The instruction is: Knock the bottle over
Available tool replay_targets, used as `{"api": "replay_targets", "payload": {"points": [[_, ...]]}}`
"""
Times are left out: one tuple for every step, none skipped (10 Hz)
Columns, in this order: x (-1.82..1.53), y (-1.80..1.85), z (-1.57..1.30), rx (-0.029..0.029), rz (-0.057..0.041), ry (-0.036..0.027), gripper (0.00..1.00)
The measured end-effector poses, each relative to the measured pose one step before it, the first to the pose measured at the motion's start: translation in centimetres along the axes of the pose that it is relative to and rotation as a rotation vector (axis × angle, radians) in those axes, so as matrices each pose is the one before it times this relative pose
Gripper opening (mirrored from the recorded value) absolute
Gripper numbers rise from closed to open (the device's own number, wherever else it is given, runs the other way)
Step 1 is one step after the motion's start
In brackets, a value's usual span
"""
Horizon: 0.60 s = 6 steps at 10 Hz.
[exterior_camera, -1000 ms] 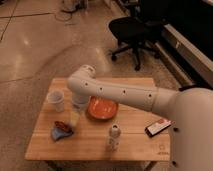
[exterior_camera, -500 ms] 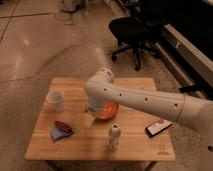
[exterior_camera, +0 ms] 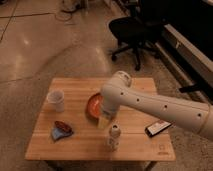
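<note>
Near the table's (exterior_camera: 145,145) front edge the bottle (exterior_camera: 114,138) stands upright, with a phone (exterior_camera: 158,127) to its right and a dark packet on blue cloth (exterior_camera: 62,131) well to its left. Just behind it hangs the gripper (exterior_camera: 105,121), reaching down over an orange plate (exterior_camera: 93,105); whether its jaws are apart or together I cannot tell. A cup (exterior_camera: 56,100) stands at the left.

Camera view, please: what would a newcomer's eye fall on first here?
The big white robot arm sweeps in from the right across the wooden table, its gripper hanging just above and behind the bottle, which stands upright near the front edge. An orange plate sits mid-table, partly hidden by the arm, with a white cup to the left. A black office chair stands on the floor behind.
</note>
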Motion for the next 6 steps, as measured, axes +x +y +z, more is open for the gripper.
{"api": "replay_targets", "payload": {"points": [[-1.069,0.232,-0.324,-0.00574,0.00314,-0.01110,0.75],[-0.827,0.129,-0.339,-0.00531,0.00035,-0.00905,0.75],[-1.164,0.146,-0.505,-0.00748,0.00110,-0.01249,0.75],[-1.020,0.018,-0.358,-0.00361,0.00312,-0.01408,0.75],[-0.899,0.030,-0.327,-0.00444,0.00579,-0.00721,0.75],[-1.192,0.030,-0.402,-0.00468,0.01100,-0.00934,0.75]]}}
